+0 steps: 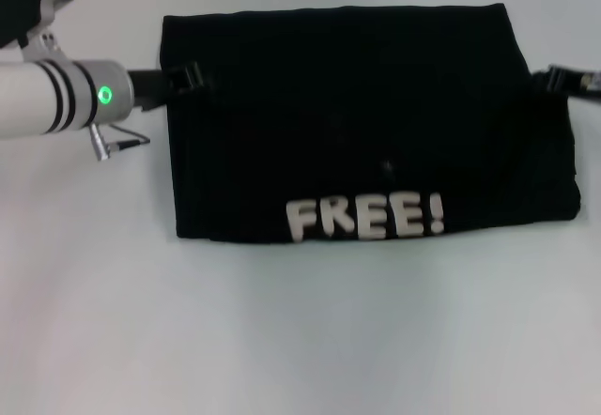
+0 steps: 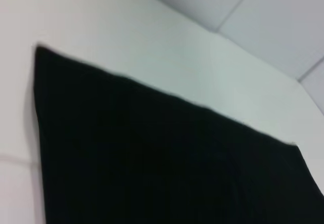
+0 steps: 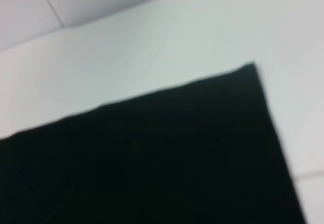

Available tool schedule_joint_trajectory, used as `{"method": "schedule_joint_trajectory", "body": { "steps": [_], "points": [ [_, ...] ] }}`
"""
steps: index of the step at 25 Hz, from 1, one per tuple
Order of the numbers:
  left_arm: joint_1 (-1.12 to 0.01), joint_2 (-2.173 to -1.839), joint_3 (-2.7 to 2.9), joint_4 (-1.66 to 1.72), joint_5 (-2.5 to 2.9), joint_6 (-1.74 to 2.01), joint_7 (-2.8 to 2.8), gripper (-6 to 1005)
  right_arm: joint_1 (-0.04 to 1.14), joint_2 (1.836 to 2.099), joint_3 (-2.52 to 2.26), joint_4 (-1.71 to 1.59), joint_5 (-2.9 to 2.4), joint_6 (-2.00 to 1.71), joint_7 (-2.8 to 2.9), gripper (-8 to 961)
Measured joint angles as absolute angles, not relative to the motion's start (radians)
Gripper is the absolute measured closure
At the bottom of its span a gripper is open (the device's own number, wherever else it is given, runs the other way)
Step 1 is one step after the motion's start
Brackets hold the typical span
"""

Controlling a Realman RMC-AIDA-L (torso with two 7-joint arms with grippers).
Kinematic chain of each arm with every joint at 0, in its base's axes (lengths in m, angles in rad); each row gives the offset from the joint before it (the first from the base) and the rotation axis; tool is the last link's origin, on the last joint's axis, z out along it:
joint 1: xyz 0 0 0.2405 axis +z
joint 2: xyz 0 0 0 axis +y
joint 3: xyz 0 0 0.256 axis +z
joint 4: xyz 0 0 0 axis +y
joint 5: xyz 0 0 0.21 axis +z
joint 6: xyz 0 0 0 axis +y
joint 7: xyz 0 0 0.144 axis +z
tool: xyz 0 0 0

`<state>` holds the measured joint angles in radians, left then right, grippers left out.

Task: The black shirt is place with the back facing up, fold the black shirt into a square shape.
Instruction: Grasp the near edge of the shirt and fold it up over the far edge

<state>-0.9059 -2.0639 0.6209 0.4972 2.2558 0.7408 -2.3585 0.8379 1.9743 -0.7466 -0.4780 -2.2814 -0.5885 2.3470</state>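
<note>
So the big plain black soft cloth T-shirt (image 1: 366,124) is at the white tabletop (image 1: 282,340) with a gripper at either side edge, already folded down into a wide rectangle, with the cream-white "FREE!" lettering (image 1: 364,218) showing along the near edge. It's wider than it is deep, so not a square yet. The left gripper (image 1: 188,79) sits right at the shirt's left edge near the far corner, at the end of the white-and-black arm with the green light, and it looks like its dark fingers are touching the cloth, but honestly I can't tell if they're apart or pinched on the fabric since everything is black on black. The right gripper (image 1: 563,81) is at the right edge, mirroring it, only partly in frame, and same deal, can't read its fingers. Both wrist views just show black cloth with a far corner on white table. My guess: we're at the fold that both grippers carry toward the far edge, and next needs any cloth they're holding laid down and let go, then carrying one edge across to halve the width without dragging the layers underneath.
</note>
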Motion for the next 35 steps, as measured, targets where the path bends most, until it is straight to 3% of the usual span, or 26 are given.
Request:
{"method": "schedule_joint_trajectory", "body": {
  "steps": [4, 12, 29, 35],
  "points": [
    [-0.924, -2.075, 0.668, 0.485, 2.257, 0.657, -2.356, 984, 0.862, 1.969, -0.764, -0.464, -2.285, -0.528, 2.343, 895],
    [-0.934, -2.118, 0.797, 0.462, 2.263, 0.491, -2.355, 984, 0.888, 1.992, -0.854, -0.389, -2.286, -0.375, 2.320, 896],
    [-0.944, -2.111, 0.833, 0.473, 2.266, 0.447, -2.334, 983, 0.901, 1.995, -0.886, -0.388, -2.299, -0.370, 2.326, 879],
    [-0.946, -2.112, 0.886, 0.466, 2.268, 0.434, -2.305, 983, 0.919, 1.966, -0.888, -0.386, -2.362, -0.512, 2.380, 856]
  ]
}}
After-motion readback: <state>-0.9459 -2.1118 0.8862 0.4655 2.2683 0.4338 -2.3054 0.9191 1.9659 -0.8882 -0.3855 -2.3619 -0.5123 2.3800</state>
